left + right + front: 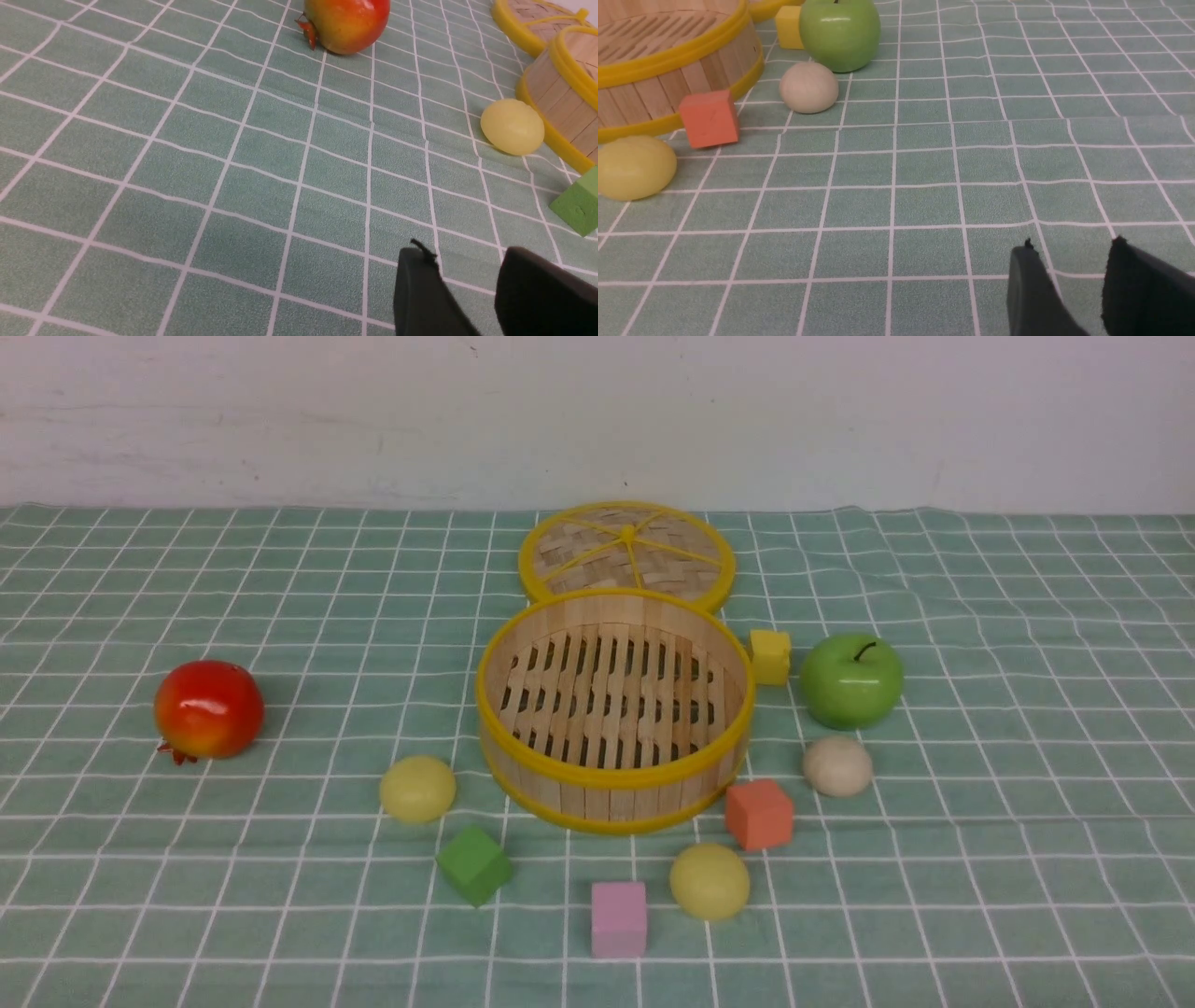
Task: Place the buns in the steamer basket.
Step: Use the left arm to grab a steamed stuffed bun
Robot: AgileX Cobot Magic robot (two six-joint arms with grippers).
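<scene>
The steamer basket [616, 777] stands empty mid-table, its bamboo wall also in the left wrist view [558, 95] and the right wrist view [691, 74]. One pale yellow bun [417, 789] [512, 127] lies at its front left. Another yellow bun [709, 881] [635, 167] lies in front of it. An off-white bun [837, 765] [809, 87] sits to its right, below the green apple. Neither gripper shows in the front view. My left gripper [467, 261] and right gripper [1073, 252] are both open over bare cloth, holding nothing, well short of the buns.
The woven lid [625, 551] lies behind the basket. A green apple [851, 679], a red pomegranate [208, 709], and yellow [770, 656], orange [759, 814], green [474, 864] and pink [618, 918] cubes are scattered around the basket on the green checked cloth.
</scene>
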